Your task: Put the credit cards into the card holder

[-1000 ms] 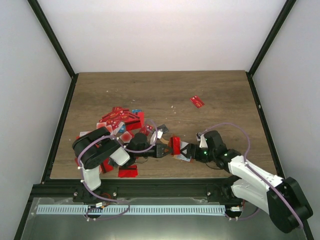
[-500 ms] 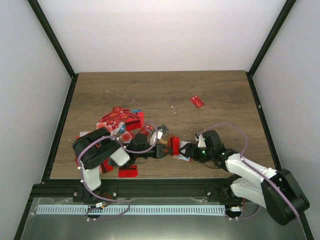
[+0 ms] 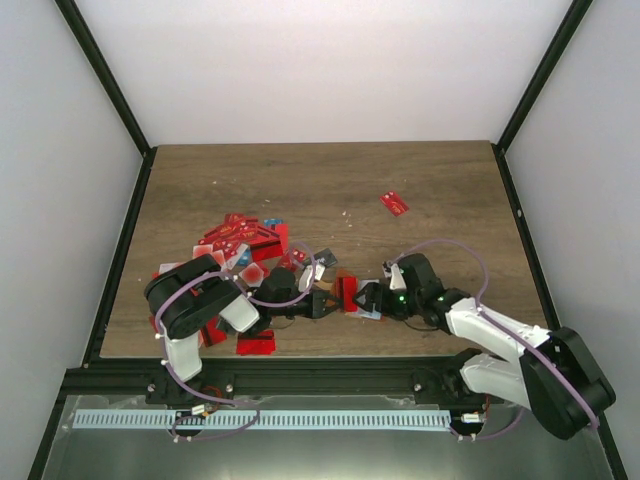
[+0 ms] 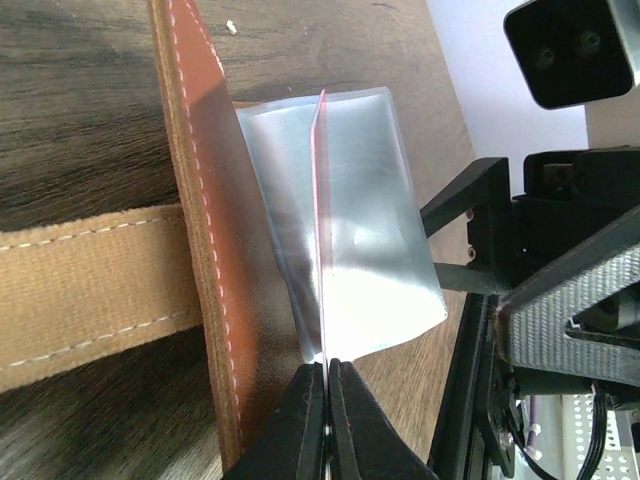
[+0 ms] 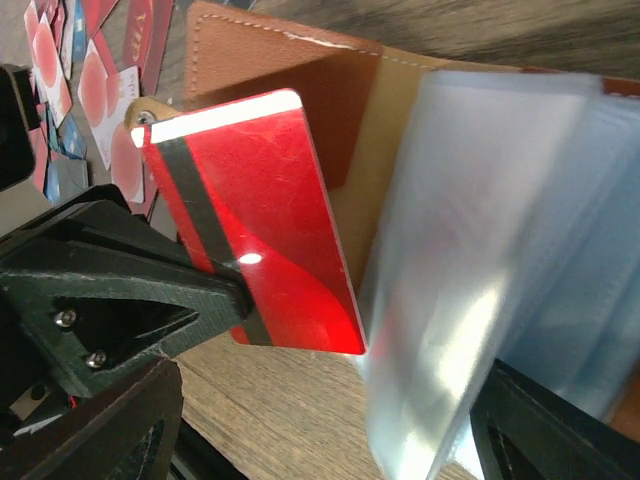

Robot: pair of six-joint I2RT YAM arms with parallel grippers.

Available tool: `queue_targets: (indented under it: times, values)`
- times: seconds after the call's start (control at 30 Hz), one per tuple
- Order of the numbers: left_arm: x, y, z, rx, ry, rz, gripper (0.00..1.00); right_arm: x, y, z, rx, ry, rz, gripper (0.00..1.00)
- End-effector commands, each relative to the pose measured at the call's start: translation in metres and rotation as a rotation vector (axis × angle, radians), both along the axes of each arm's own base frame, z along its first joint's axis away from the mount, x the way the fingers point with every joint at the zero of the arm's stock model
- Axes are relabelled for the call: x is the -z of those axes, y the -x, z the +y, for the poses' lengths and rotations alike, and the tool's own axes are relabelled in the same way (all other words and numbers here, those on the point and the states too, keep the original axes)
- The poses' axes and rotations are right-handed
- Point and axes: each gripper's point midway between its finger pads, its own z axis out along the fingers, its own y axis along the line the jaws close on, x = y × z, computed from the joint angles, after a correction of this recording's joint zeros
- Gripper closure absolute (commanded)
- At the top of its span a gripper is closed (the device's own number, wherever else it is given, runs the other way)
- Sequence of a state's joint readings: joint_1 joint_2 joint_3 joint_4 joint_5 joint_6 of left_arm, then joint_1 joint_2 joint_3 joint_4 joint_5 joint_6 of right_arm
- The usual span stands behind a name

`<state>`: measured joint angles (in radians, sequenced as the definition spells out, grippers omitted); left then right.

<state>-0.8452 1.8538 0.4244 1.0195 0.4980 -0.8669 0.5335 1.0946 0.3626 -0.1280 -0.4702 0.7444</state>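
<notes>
Left fingers [image 4: 322, 392] closed on a red credit card [image 5: 255, 220], held on edge against a clear sleeve [image 4: 350, 200] of the open card holder [image 4: 200, 200], at 5 o'clock on the bench [image 3: 320, 180]. Right fingers [image 3: 372, 298] at the holder's 3 o'clock side, open, not gripping. Other credit cards [image 3: 240, 243] heaped at 9 o'clock; a lone card [image 3: 394, 203] at 2 o'clock

Bright, even light — white glare across the blurred card holder [image 5: 470, 260].
</notes>
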Motion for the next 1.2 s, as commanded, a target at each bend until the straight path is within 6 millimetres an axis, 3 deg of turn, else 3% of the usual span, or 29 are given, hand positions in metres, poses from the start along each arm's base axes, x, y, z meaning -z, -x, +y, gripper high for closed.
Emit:
queue_targets:
  times: [0.0, 0.5, 0.77, 0.9, 1.17]
  values:
    - [-0.005, 0.001, -0.003, 0.012, -0.002, -0.037, 0.96, -0.016, -0.008, 0.014, -0.041, 0.002, -0.046, 0.21]
    - [-0.007, -0.003, -0.002, 0.005, -0.032, -0.056, 0.96, -0.021, -0.012, 0.01, -0.032, 0.124, -0.063, 0.21]
    - [-0.012, -0.003, -0.001, 0.003, -0.027, -0.063, 0.96, -0.026, -0.015, 0.022, -0.054, 0.08, -0.081, 0.21]
    - [-0.024, -0.001, 0.001, -0.008, -0.018, -0.074, 0.96, -0.03, -0.023, 0.033, -0.068, 0.049, -0.091, 0.22]
    - [-0.051, 0.003, 0.026, -0.083, -0.035, -0.096, 0.96, -0.035, -0.042, 0.046, -0.064, 0.045, -0.102, 0.22]
